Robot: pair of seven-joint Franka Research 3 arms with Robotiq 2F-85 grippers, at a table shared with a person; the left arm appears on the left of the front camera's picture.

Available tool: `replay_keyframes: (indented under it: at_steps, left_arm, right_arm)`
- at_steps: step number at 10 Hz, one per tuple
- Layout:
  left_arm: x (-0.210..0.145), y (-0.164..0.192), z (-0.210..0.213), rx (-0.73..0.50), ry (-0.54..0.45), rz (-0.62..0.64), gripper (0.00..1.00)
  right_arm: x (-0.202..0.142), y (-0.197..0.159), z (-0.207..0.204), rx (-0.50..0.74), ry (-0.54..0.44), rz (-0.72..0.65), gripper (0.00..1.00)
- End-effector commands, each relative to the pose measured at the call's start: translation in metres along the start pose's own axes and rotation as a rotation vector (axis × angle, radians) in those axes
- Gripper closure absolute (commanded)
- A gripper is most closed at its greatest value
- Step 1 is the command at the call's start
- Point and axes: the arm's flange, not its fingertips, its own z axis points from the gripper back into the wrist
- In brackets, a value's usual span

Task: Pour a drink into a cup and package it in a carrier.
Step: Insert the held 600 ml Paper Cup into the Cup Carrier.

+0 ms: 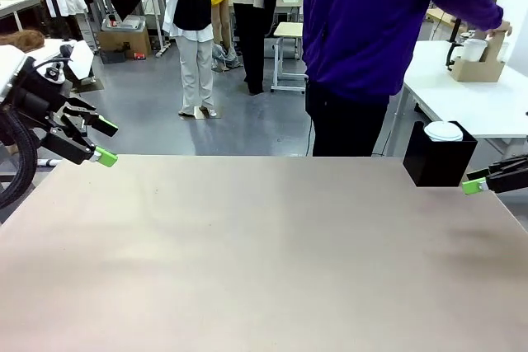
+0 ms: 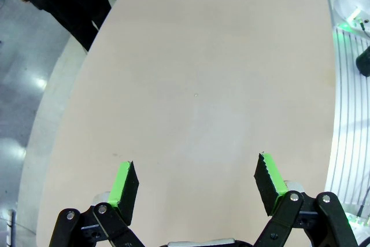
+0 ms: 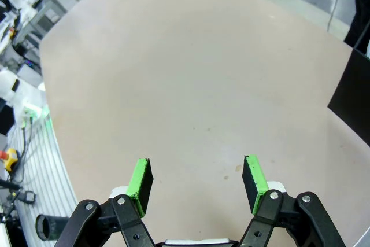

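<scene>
At the left edge of the front view, the left gripper hangs above the bare worktop, jaws released and holding nothing. At centre right, a black box holds white lids. The right gripper sits just beside the box; its wrist view shows its jaws apart and empty. At upper right, the carrier stands on another table under a person's hand.

the black box holds white lids.
</scene>
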Motion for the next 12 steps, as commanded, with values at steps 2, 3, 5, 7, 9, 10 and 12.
replay_keyframes:
  at_steps: [2,3,5,7,9,10,12]
  left_arm:
    - [-0.0003,0.0015,-0.0008,-0.005,-0.016,-0.005,0.00]
    - [-0.0003,0.0015,-0.0008,-0.005,-0.016,-0.005,0.00]
    - [-0.0003,0.0015,-0.0008,-0.005,-0.016,-0.005,0.00]
    - [-0.0003,0.0015,-0.0008,-0.005,-0.016,-0.005,0.00]
    - [-0.0003,0.0015,-0.0008,-0.005,-0.016,-0.005,0.00]
    - [-0.0003,0.0015,-0.0008,-0.005,-0.016,-0.005,0.00]
    - [-0.0003,0.0015,-0.0008,-0.005,-0.016,-0.005,0.00]
  right_arm:
    - [0.0012,-0.0010,0.0010,0.015,-0.002,-0.003,0.21]
    - [0.0012,-0.0010,0.0010,0.015,-0.002,-0.003,0.21]
    - [0.0012,-0.0010,0.0010,0.015,-0.002,-0.003,0.21]
    - [0.0012,-0.0010,0.0010,0.015,-0.002,-0.003,0.21]
    - [0.0012,-0.0010,0.0010,0.015,-0.002,-0.003,0.21]
    - [0.0012,-0.0010,0.0010,0.015,-0.002,-0.003,0.21]
    - [0.0012,-0.0010,0.0010,0.015,-0.002,-0.003,0.21]
